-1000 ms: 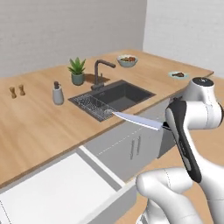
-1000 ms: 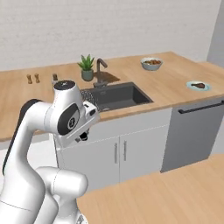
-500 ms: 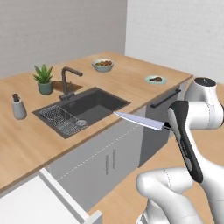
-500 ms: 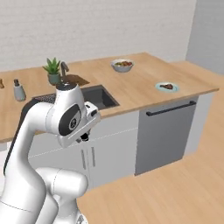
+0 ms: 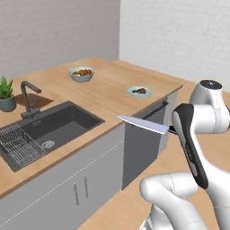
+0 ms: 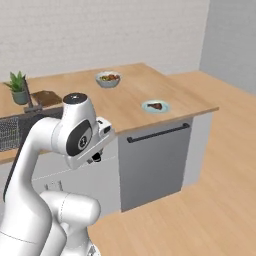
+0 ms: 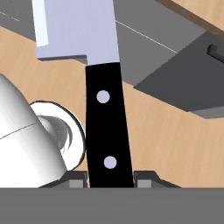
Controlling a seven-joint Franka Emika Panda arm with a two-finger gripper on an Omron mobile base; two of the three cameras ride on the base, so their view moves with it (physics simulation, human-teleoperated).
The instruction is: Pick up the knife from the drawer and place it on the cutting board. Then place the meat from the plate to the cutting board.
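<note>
My gripper (image 7: pixel 109 179) is shut on the black handle of the knife (image 7: pixel 107 127). The knife (image 5: pixel 143 124) hangs level in front of the counter edge, its silver blade pointing left, and the gripper (image 5: pixel 173 130) holds it at its right end. The meat (image 5: pixel 141 90) lies on the pale plate (image 5: pixel 133 93) on the counter, beyond the blade. Near the faucet at the back left lies the dark cutting board (image 5: pixel 39 100). From the right base view, the plate (image 6: pixel 149 107) with the meat (image 6: pixel 158 105) is right of the arm and the cutting board (image 6: pixel 46 97) is far left. The drawer is out of view.
A bowl of fruit (image 5: pixel 81 73) stands at the back of the counter. The dark sink (image 5: pixel 56 127) with a wire rack (image 5: pixel 18 146) and faucet (image 5: pixel 28 92) is at the left, beside a potted plant (image 5: pixel 6 92). A dishwasher front (image 6: pixel 156 160) sits under the plate.
The whole picture has shifted: the base has driven right along the counter, so sink and plant slid left and the drawer left the view. The knife stays held in the gripper.
</note>
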